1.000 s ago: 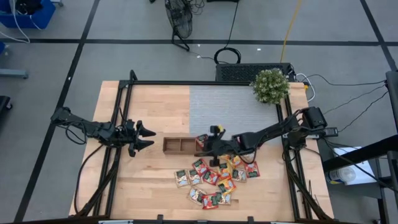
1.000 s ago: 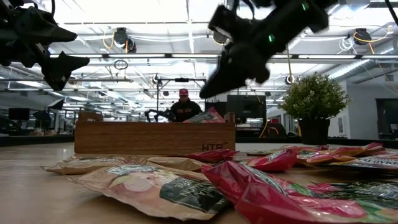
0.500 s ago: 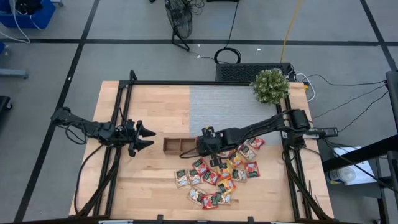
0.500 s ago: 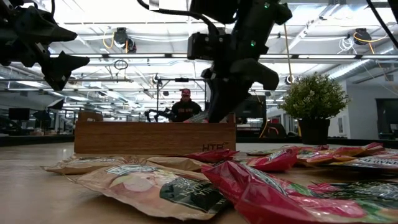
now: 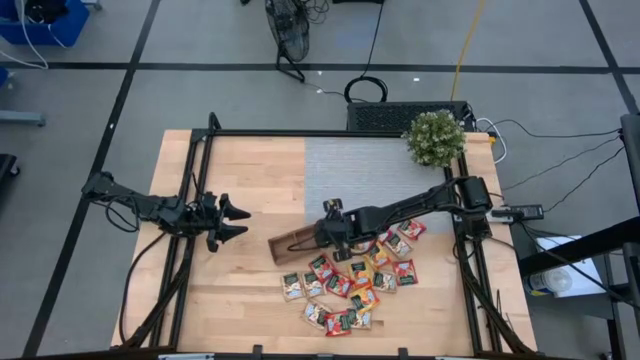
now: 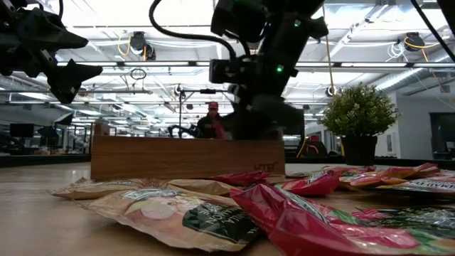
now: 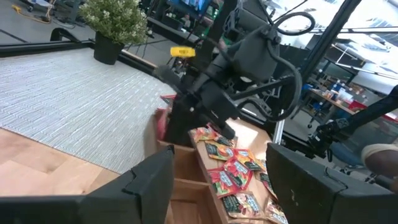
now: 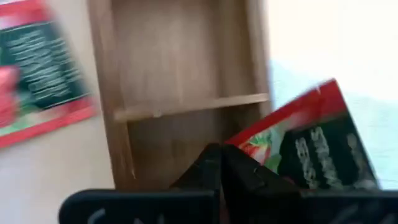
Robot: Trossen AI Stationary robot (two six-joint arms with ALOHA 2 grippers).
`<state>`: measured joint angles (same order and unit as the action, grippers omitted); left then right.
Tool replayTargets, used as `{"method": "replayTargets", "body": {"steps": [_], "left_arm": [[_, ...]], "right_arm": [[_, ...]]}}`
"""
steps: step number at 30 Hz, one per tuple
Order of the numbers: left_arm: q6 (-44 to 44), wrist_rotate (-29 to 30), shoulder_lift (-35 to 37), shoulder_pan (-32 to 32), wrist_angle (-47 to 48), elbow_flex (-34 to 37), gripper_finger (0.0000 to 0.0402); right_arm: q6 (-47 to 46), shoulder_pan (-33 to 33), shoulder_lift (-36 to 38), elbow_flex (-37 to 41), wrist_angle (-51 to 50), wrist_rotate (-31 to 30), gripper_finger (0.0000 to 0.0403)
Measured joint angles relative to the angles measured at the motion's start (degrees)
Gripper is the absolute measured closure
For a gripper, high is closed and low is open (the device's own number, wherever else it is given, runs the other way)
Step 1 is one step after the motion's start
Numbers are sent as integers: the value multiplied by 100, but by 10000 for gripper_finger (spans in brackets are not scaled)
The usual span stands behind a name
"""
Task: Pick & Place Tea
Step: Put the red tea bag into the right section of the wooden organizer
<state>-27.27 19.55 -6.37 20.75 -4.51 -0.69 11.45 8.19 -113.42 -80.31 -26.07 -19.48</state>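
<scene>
One red flat tea sachet (image 8: 311, 146) leans in the end compartment of the skewed long brown wooden tray (image 5: 295, 243), right end effector (image 5: 325, 232) shut directly above; left end effector (image 5: 232, 220) gapes well apart

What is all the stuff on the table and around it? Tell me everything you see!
Tea sachets: about twenty, red, orange and green-and-white, scattered on the front right of the table.
One more tea sachet: red, at the wooden tray's right end by the right claw.
Wooden tray: one, brown, mid-table, lying slanted.
Potted plant: one, green, back right corner.
Mat: one, grey, back right half of the table.
Table: one, light wood.
Person: one, far behind the table.
Left claw: dark, open, waiting over the table's left side.
Right claw: dark, shut, at the tray's right end.
</scene>
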Motion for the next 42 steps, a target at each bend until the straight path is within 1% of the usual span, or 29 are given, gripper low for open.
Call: {"method": "replayTargets", "body": {"steps": [1, 3, 10, 12, 14, 16, 18, 21, 23, 25, 31, 35, 39, 42], "left_arm": [[0, 0, 0, 0, -1, 0, 151], [0, 0, 0, 0, -1, 0, 151], [-2, 0, 0, 0, -1, 0, 151], [0, 0, 0, 0, -1, 0, 151], [-1, 1, 0, 0, -1, 0, 151], [0, 2, 1, 0, -1, 0, 151], [0, 0, 0, 0, -1, 0, 151], [-2, 0, 0, 0, 1, 0, 151], [-2, 2, 2, 0, -5, 0, 151], [-1, 2, 0, 0, -1, 0, 151], [0, 2, 0, 0, 4, 0, 151], [-1, 4, 0, 0, 1, 0, 151], [-2, 4, 0, 0, -1, 0, 151], [-2, 4, 1, 0, -1, 0, 151]], "right_arm": [[43, 22, 1, -2, 68, -156, 403], [118, 74, 1, -2, 185, -281, 403], [196, 230, 2, -2, 566, -304, 403], [299, 254, 29, -2, 492, -413, 403], [376, 280, 65, -4, 355, -681, 403], [461, 261, 141, -4, 61, -826, 403], [407, 168, 159, -14, -27, -715, 403], [185, 13, 121, -10, -349, -142, 403], [113, -64, 6, -7, -337, 29, 403], [120, -100, -34, -4, -410, 28, 403], [145, -101, -117, 7, -150, 4, 403], [-112, -84, -106, 7, 318, -28, 403], [-230, -22, -106, 7, 609, -313, 403], [-271, 10, -106, 7, 742, -331, 403]]}}
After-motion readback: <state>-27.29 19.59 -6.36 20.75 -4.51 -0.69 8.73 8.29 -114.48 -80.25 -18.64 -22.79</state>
